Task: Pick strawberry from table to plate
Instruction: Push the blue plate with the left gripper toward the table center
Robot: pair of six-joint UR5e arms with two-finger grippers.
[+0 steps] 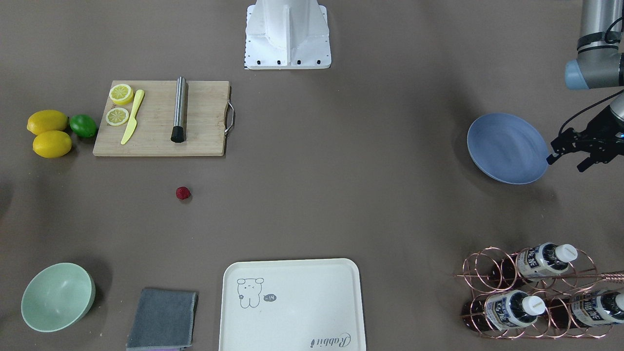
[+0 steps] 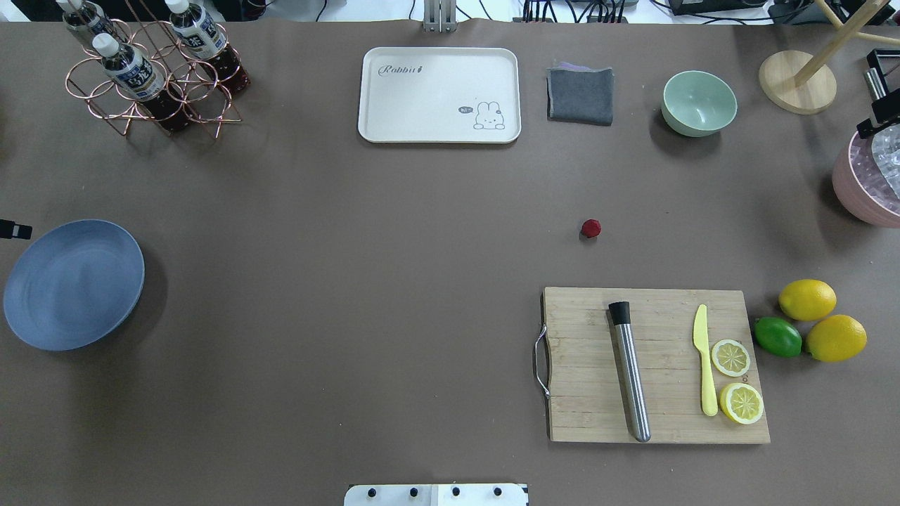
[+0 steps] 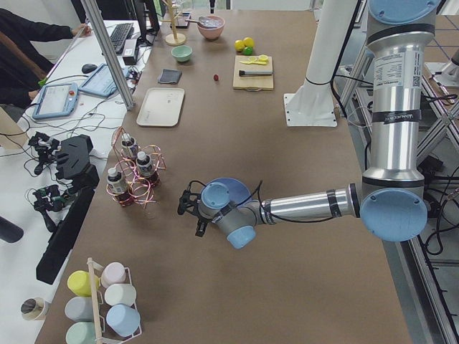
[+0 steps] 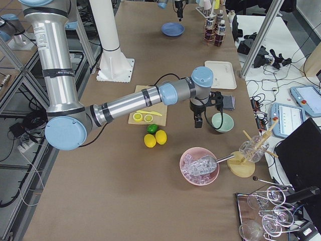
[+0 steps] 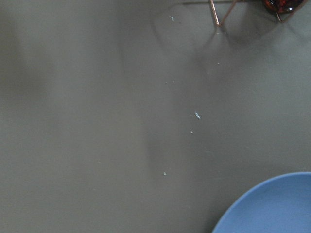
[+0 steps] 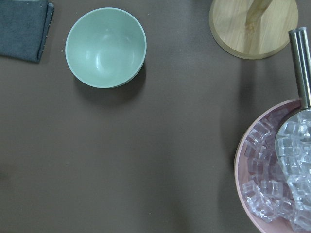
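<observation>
**Strawberry**: unheld, on the table in its right half, well apart from the plate at the left end.

**Left gripper**: fingers spread and empty, just beside the plate's rim.

**Right gripper**: hung near the mint bowl; fingers spread.

**Risks judged:**
- The small round fruit may be rolled aside or squeezed out of a pinch.
- It may be dropped on the long carry.
- The plate may be nudged by the left gripper.

**Nearest obstacle:** the cutting board, near the fruit on the robot's side.
</observation>
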